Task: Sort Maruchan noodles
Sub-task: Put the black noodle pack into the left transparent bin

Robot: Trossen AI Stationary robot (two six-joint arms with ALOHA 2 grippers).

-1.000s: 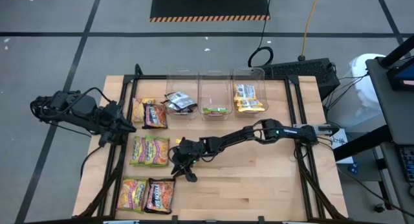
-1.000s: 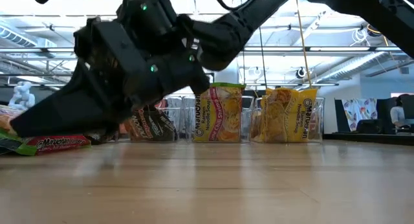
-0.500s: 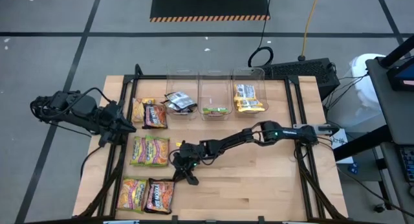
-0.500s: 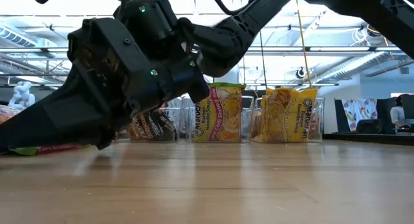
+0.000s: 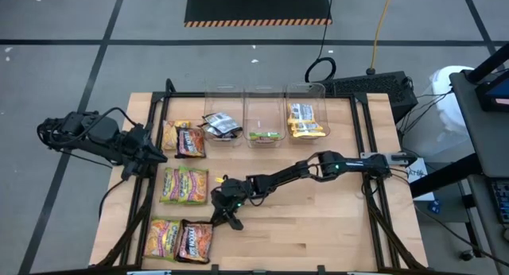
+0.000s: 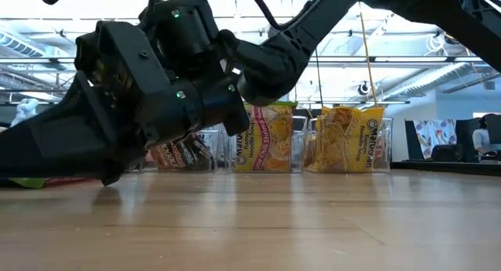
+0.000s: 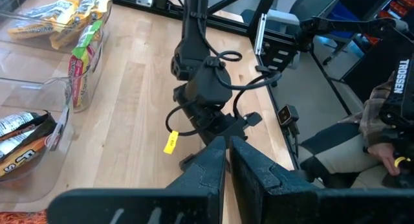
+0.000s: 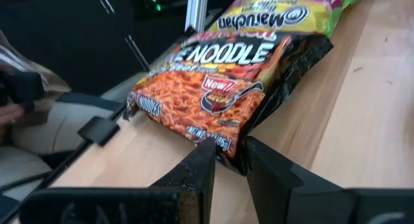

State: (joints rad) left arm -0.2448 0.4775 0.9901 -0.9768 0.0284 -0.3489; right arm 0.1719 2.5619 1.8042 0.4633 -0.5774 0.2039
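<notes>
Ramen packets lie flat along the table's left side: a yellow and a black one (image 5: pixel 183 140), two lime-green ones (image 5: pixel 184 185), and a yellow one (image 5: pixel 165 237) beside a black-and-orange one (image 5: pixel 193 239). My right gripper (image 5: pixel 219 219) is low over the table at that black packet's right edge. In the right wrist view it (image 8: pixel 231 160) is narrowly open, and the black packet (image 8: pixel 220 88) has its near edge between the fingertips. Whether the fingertips touch it does not show. My left gripper (image 5: pixel 155 156) waits shut at the table's left edge.
Three clear bins stand along the far edge: one with black packets (image 5: pixel 221 125), one with a green packet (image 5: pixel 264 135), one with yellow packets (image 5: pixel 308 120). Bare wood (image 5: pixel 318 219) lies to the right of the packets. A seated person (image 7: pixel 388 120) shows beyond the table's right side.
My right gripper has moved toward the table's near edge and sunk lower, closing in on the black-and-orange packet at the near left. That packet has shifted slightly left; the other packets have stayed where they were.
</notes>
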